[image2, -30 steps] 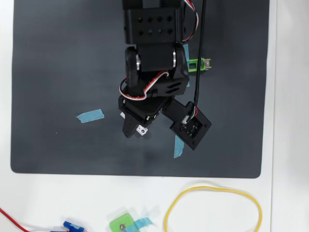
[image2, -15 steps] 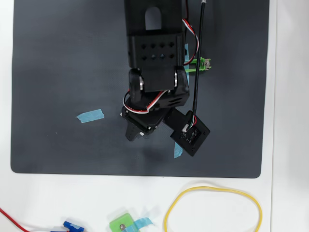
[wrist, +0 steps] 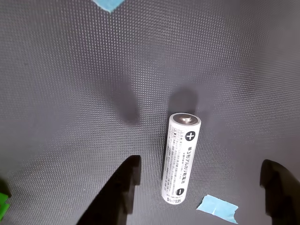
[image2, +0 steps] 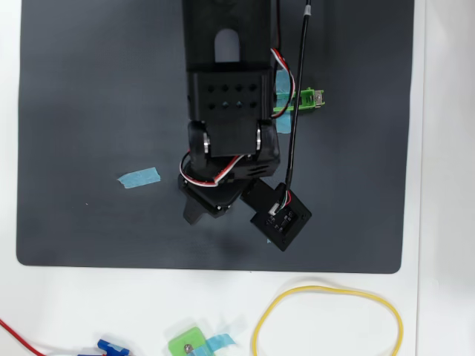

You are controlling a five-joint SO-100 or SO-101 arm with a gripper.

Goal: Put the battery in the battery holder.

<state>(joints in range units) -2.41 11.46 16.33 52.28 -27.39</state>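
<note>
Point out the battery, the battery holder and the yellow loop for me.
battery [wrist: 180,159]: wrist view, middle of its printed side.
battery holder [image2: 306,99]: overhead view, visible green end.
yellow loop [image2: 326,288]: overhead view, its top arc.

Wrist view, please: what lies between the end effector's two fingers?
The battery lies on the mat between the open fingers, touching neither.

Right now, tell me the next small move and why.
Probably lower straight down and close. In the wrist view the battery lies flat on the dark mat, between the open end effector fingers, left one nearer, neither touching. A slight shift toward the right finger might centre it first.
</note>
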